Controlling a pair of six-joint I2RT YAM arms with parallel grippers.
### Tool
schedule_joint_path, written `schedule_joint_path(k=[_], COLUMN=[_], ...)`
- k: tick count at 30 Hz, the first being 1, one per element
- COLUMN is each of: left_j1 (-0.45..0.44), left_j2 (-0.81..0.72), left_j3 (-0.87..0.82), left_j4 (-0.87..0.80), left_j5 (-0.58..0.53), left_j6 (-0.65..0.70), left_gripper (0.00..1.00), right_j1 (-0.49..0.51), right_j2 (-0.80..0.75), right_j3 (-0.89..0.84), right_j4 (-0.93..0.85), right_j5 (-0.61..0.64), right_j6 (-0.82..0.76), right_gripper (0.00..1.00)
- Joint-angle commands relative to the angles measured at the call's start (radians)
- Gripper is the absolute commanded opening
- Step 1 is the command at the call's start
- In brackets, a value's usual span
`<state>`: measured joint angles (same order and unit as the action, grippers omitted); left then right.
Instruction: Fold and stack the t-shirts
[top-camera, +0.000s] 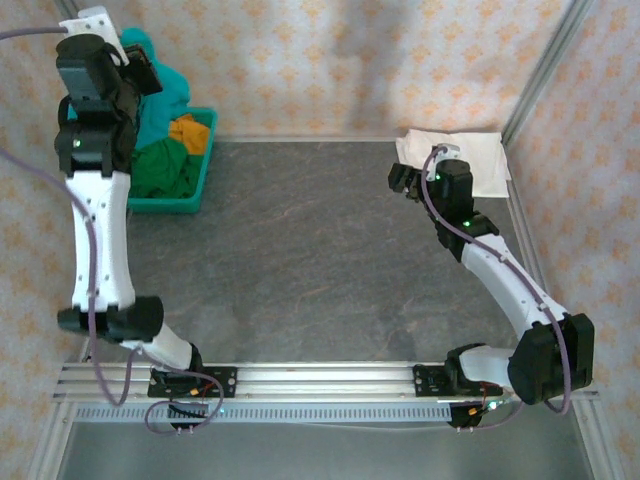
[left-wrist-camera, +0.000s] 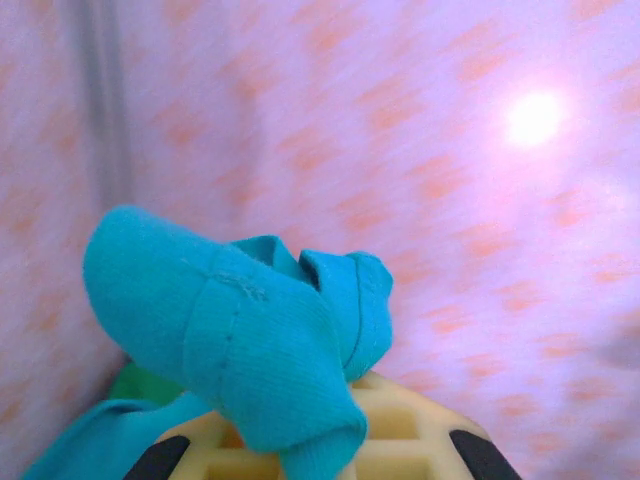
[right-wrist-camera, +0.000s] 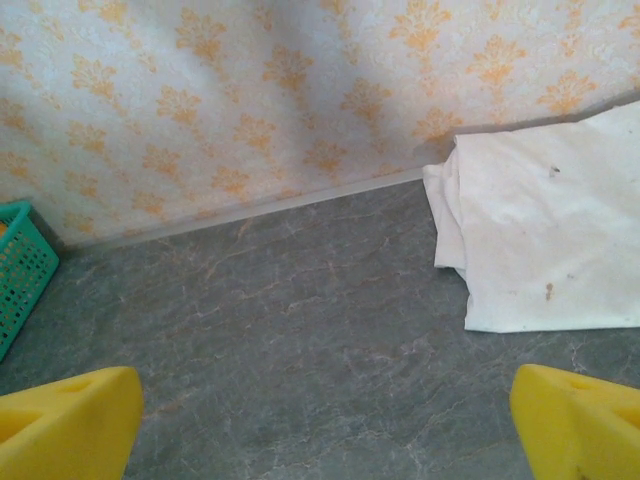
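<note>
My left gripper (top-camera: 140, 70) is raised high above the basket at the back left, shut on a bunch of the teal t-shirt (top-camera: 165, 95). In the left wrist view the teal cloth (left-wrist-camera: 250, 330) bulges out over the shut gripper (left-wrist-camera: 310, 450). The shirt's lower part hangs down toward the basket. A dark green t-shirt (top-camera: 165, 170) and an orange one (top-camera: 190, 130) lie in the basket. A folded white t-shirt (top-camera: 470, 155) (right-wrist-camera: 540, 240) rests flat at the back right corner. My right gripper (top-camera: 405, 180) (right-wrist-camera: 325, 430) hovers open just left of it, over bare table.
The teal plastic basket (top-camera: 205, 175) (right-wrist-camera: 20, 270) stands at the back left against the patterned wall. The dark stone-look table (top-camera: 320, 250) spreads between the arms. A metal frame post (top-camera: 540, 70) rises at the back right corner.
</note>
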<state>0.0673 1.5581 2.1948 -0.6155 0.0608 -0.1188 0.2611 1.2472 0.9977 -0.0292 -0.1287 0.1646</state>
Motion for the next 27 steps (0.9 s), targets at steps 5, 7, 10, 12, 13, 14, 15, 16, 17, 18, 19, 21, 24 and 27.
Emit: schedule_joint_path(k=[5, 7, 10, 12, 13, 14, 15, 16, 17, 18, 19, 21, 24, 27], left_j1=[-0.273, -0.349, -0.405, -0.412, -0.413, -0.414, -0.416, -0.421, -0.422, -0.422, -0.423, -0.42, -0.42, -0.419], left_j2=[-0.129, -0.149, -0.086, 0.005, 0.04, 0.045, 0.015, -0.048, -0.121, -0.183, -0.239, -0.288, -0.268, -0.222], left_j3=[-0.246, -0.408, -0.632, -0.684, -0.693, -0.718, -0.774, -0.865, -0.955, -1.033, -1.098, -1.153, -1.183, -1.251], left_j4=[0.019, 0.141, 0.363, 0.403, 0.394, 0.394, 0.431, 0.497, 0.569, 0.604, 0.618, 0.539, 0.362, 0.313], left_j5=[0.114, 0.097, 0.135, 0.167, 0.183, 0.193, 0.191, 0.175, 0.146, 0.119, 0.098, 0.087, 0.063, 0.055], left_j6=[-0.017, -0.05, -0.099, -0.116, -0.126, -0.138, -0.149, -0.163, -0.173, -0.171, -0.161, -0.122, -0.091, -0.124], left_gripper=[0.0, 0.0, 0.36, 0.73, 0.82, 0.83, 0.83, 0.83, 0.86, 0.93, 0.96, 0.95, 0.96, 0.95], right_j1=[0.006, 0.006, 0.006, 0.005, 0.005, 0.007, 0.007, 0.008, 0.009, 0.011, 0.015, 0.021, 0.04, 0.111], right_j2=[-0.008, -0.009, 0.003, 0.014, 0.02, 0.023, 0.025, 0.026, 0.031, 0.036, 0.043, 0.074, 0.172, 0.315], right_j3=[0.029, 0.014, -0.011, -0.027, -0.035, -0.04, -0.046, -0.053, -0.054, -0.055, -0.061, -0.069, -0.014, 0.147], right_j4=[0.046, 0.057, 0.06, 0.058, 0.06, 0.056, 0.053, 0.049, 0.033, 0.016, 0.007, -0.004, -0.061, -0.212], right_j5=[0.042, 0.055, 0.09, 0.087, 0.069, 0.049, 0.027, -0.006, -0.035, -0.054, -0.078, -0.129, -0.212, -0.198], right_j6=[0.028, 0.052, 0.098, 0.122, 0.127, 0.13, 0.127, 0.119, 0.11, 0.107, 0.102, 0.096, 0.08, 0.029], right_gripper=[0.95, 0.95, 0.95, 0.95, 0.94, 0.94, 0.93, 0.93, 0.93, 0.94, 0.94, 0.93, 0.9, 0.83])
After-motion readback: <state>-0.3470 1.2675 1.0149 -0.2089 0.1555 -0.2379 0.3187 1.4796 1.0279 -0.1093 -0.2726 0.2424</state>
